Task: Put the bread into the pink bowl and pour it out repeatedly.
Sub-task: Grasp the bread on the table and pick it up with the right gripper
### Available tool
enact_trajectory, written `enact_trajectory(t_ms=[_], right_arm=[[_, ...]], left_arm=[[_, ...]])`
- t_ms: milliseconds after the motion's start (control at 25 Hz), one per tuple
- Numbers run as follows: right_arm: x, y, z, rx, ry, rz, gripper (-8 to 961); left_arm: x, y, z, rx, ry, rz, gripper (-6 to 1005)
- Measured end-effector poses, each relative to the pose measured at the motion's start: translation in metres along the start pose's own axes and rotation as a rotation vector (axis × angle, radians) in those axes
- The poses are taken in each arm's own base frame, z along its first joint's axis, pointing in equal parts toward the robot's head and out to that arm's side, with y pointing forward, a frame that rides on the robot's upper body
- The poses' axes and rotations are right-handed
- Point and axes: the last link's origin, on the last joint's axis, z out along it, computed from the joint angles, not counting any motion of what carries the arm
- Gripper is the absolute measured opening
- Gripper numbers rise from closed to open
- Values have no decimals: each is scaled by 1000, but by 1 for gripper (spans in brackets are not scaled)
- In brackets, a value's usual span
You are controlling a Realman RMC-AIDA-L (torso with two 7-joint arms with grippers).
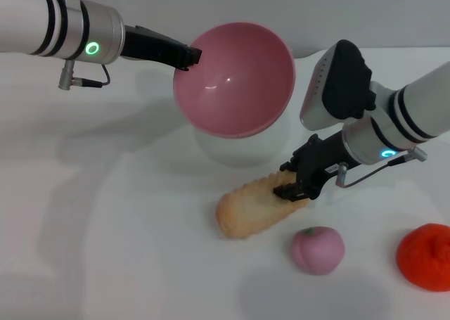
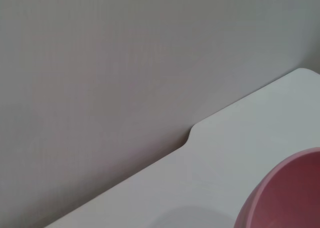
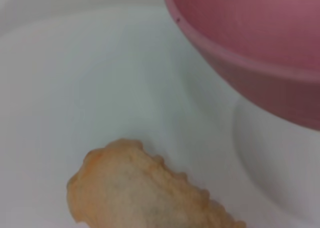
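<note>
Just in front of the pink bowl (image 1: 235, 77), the bread (image 1: 256, 206) lies on the white tabletop (image 1: 126, 250) with its pale underside up, one end reaching toward the bowl and the other pointing away from it. The right pincer (image 1: 292, 186) is down at the bowl-side end of the loaf, its dark fingers set on either side of that end and not yet clamped on it; the loaf has not left the surface. The left pincer (image 1: 188, 56) is clamped on the bowl's rim and holds the bowl raised and tipped, mouth facing forward over the loaf, with nothing inside. Beyond the loaf from the bowl sit a small pink ball (image 1: 318, 250) and, farther out, an orange fruit (image 1: 425, 255).

The step in hand looks like picking up the bread for another drop into the bowl. An end grip on a long loaf invites droop and swing, so a firm squeeze and a slow, straight lift seem wise. The bowl would probably need levelling first, mouth up, so the loaf can go in lengthwise across the middle rather than catching the rim and sliding back out
</note>
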Motion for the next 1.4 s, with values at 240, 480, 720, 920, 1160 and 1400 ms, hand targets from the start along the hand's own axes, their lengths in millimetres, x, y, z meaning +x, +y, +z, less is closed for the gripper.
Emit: enact_trajectory(t_ms=[240,480,720,920,1160,1400], right_arm=[[4,-1,-4,21,-16,5,470],[7,0,-4,19,-14,12,361],[9,0,-4,19,-14,17,310],[11,1,-4,15,-12,19,274],[12,2,-4,14,-10,21,251],[13,2,-4,13,-9,25,214]], left_arm=[[0,0,0,0,2,1,42],[0,4,3,-3,-1,14,42],[1,4,3,-4,-2,12,42],[0,6,4,-8,-8,16,42],[0,6,4,-8,-10,15,42],[0,6,4,-8,-9,15,43]])
